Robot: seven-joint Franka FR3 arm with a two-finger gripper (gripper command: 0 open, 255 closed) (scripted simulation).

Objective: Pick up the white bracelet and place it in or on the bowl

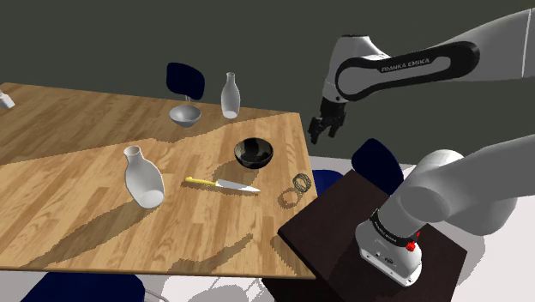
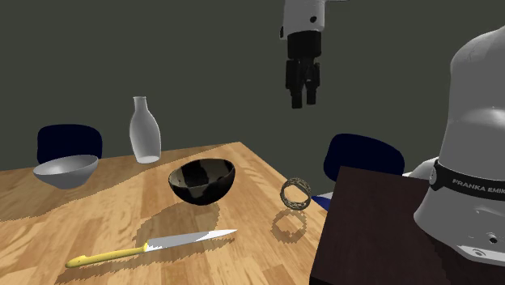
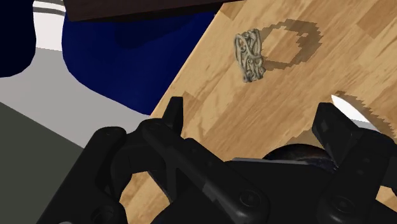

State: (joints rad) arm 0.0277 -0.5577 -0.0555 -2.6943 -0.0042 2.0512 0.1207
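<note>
In the wrist view the gripper (image 3: 249,111) hides most of the black bowl (image 3: 296,153) and all but the tip of the knife (image 3: 350,108). The shoulder view's left edge cuts off a small white thing (image 1: 5,100).

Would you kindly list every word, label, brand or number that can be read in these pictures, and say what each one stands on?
"FRANKA EMIKA": white letters on the arm's dark upper link, shoulder view.
"FRANKA EMI", cut off by the picture's edge: white letters on the dark band round the arm's lower joint, second exterior view.
In the shoulder view, the white lettering on that band is too small to read.
</note>
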